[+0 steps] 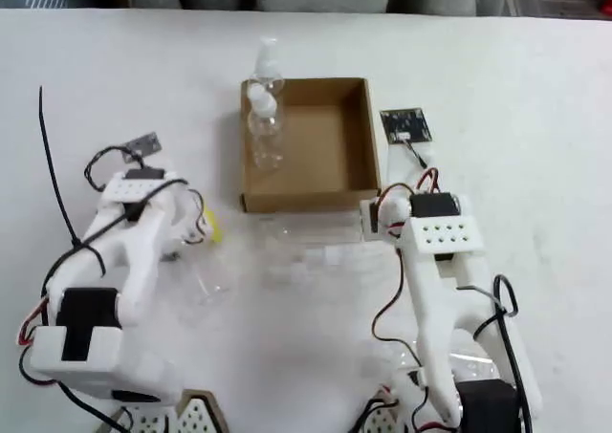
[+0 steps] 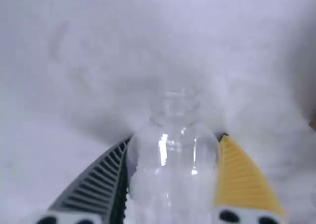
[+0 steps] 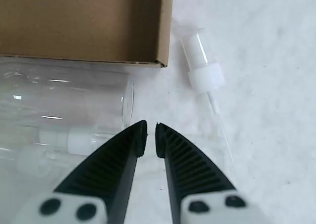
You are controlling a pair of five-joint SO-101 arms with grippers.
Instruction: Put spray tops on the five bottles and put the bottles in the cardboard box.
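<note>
While left gripper (image 2: 175,140) clamps a clear capless plastic bottle (image 2: 173,177), right gripper (image 3: 150,134) sits nearly closed, empty, near a white spray top (image 3: 203,68) beside the brown cardboard box (image 3: 74,21).

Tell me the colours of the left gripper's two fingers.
Left gripper: one grey finger, one yellow, both ridged; best in the left wrist view.

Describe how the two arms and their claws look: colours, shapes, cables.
The left arm and right arm have white plastic shells, black motors and red and black wires. The left claw has one grey and one yellow ribbed finger; the right claw has two black ribbed fingers on white bases.
</note>
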